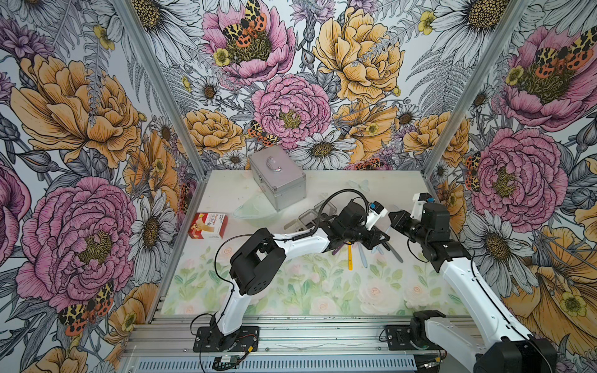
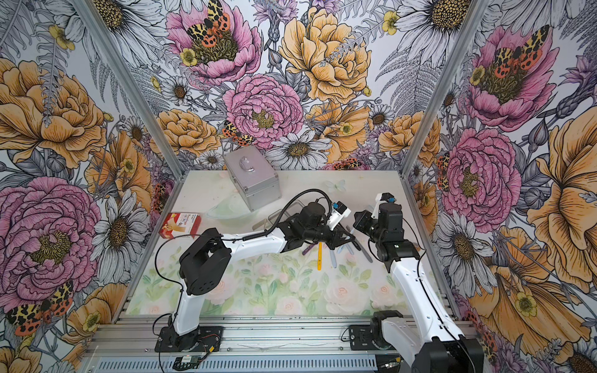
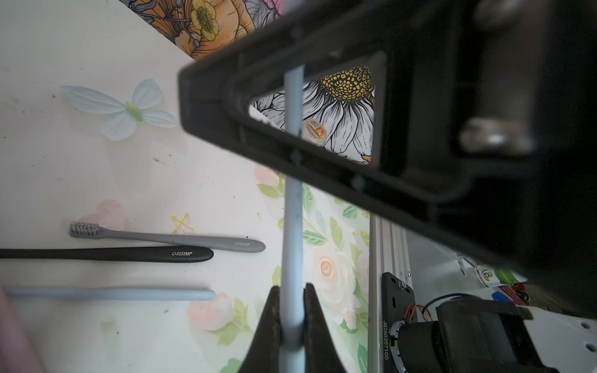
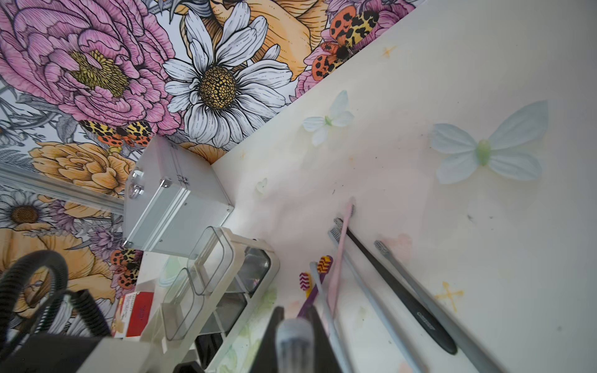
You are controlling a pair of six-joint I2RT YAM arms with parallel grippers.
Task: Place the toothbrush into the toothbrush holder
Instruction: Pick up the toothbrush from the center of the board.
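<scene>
Floral walls all round, flower-print bench. Toothbrush holder sits mid-bench. Pale blue-grey toothbrush is up off the bench, just beside the holder and outside it, gripped at both ends. Left hand is clamped on the handle, right hand is closed round the bristle head. Loose toothbrushes lie flat beside the holder, on the hands' side. Metal case is just behind the holder, red box near its far end.
</scene>
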